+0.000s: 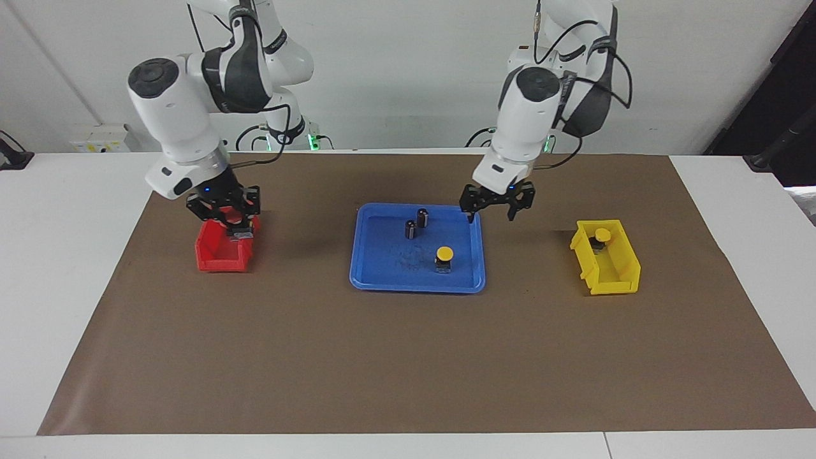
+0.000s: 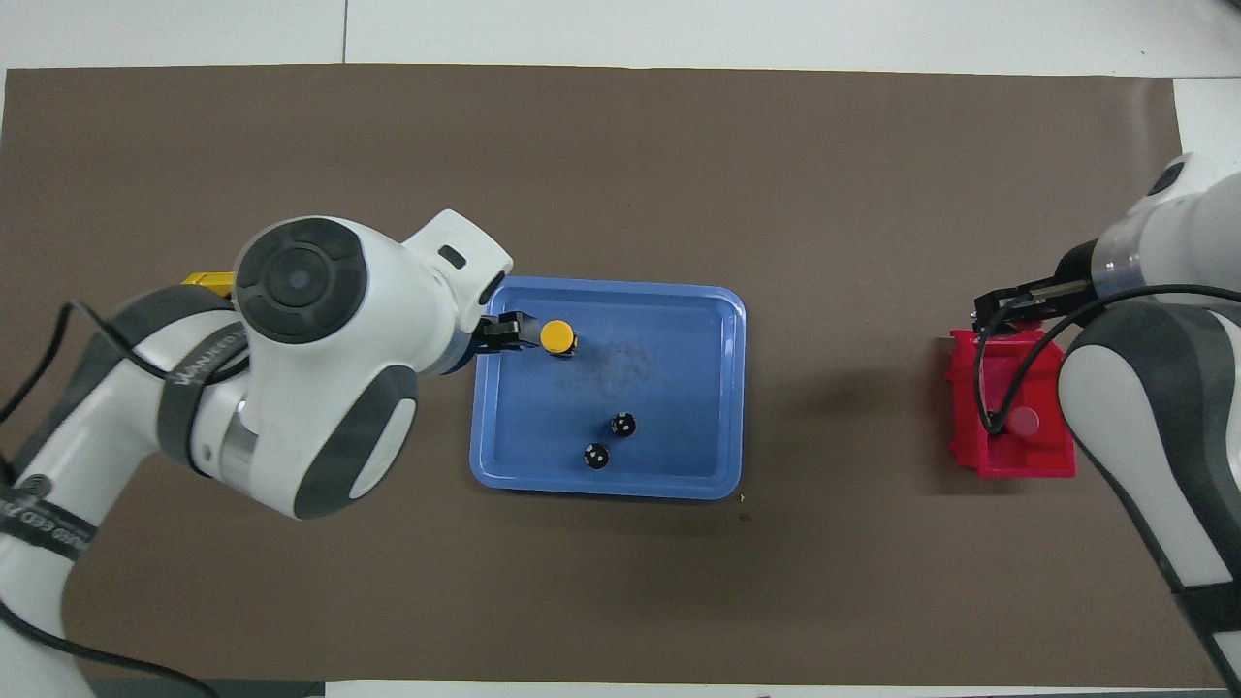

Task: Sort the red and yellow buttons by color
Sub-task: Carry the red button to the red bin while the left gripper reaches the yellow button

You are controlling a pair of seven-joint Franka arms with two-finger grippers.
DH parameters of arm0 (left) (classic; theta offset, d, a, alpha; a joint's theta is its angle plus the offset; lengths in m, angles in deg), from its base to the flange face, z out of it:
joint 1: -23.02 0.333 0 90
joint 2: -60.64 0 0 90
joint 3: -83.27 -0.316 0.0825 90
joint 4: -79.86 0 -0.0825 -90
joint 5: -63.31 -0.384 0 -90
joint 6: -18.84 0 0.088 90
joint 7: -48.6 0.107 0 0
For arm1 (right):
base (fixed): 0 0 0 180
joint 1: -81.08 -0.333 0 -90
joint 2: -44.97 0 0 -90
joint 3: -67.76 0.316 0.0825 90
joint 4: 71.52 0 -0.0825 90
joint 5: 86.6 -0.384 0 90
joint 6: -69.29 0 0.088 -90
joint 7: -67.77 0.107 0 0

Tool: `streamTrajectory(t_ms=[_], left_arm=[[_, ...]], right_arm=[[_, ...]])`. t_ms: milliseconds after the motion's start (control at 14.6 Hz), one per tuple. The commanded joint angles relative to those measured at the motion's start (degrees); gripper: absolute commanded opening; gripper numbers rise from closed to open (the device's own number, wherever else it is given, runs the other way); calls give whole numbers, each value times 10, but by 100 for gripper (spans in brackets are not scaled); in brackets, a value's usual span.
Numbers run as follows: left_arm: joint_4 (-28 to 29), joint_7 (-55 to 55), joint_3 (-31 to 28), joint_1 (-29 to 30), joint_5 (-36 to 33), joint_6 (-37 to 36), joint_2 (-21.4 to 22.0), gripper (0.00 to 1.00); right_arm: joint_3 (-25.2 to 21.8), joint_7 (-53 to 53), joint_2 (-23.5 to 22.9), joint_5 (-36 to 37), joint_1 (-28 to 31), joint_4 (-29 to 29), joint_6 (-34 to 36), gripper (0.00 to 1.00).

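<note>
A yellow button (image 1: pixel 444 255) (image 2: pixel 556 336) stands in the blue tray (image 1: pixel 382 268) (image 2: pixel 679 320). My left gripper (image 1: pixel 491 217) (image 2: pixel 504 334) hangs open over the tray's rim at the left arm's end, close to that button and holding nothing. A second yellow button (image 1: pixel 602 236) sits in the yellow bin (image 1: pixel 612 277). My right gripper (image 1: pixel 234 224) (image 2: pixel 1008 308) is high over the red bin (image 1: pixel 220 255) (image 2: pixel 1008 456), shut on a red button (image 1: pixel 242 234) whose grey base shows below the fingers. Another red button (image 2: pixel 1023 420) lies in the red bin.
Two small dark cylinders (image 1: pixel 422 218) (image 1: pixel 411 229) stand in the tray nearer the robots than the yellow button. A brown mat (image 1: pixel 408 357) covers the table. The left arm hides most of the yellow bin (image 2: pixel 208 281) in the overhead view.
</note>
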Motion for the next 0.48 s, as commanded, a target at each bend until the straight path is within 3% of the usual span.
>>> streamTrajectory(t_ms=[0, 410], left_arm=[[0, -9, -11, -24, 6, 40, -27, 100], [-4, -34, -12, -40, 6, 124, -89, 100]], right_arm=[[11, -21, 17, -9, 21, -44, -36, 12], [10, -75, 6, -8, 56, -98, -109, 12]])
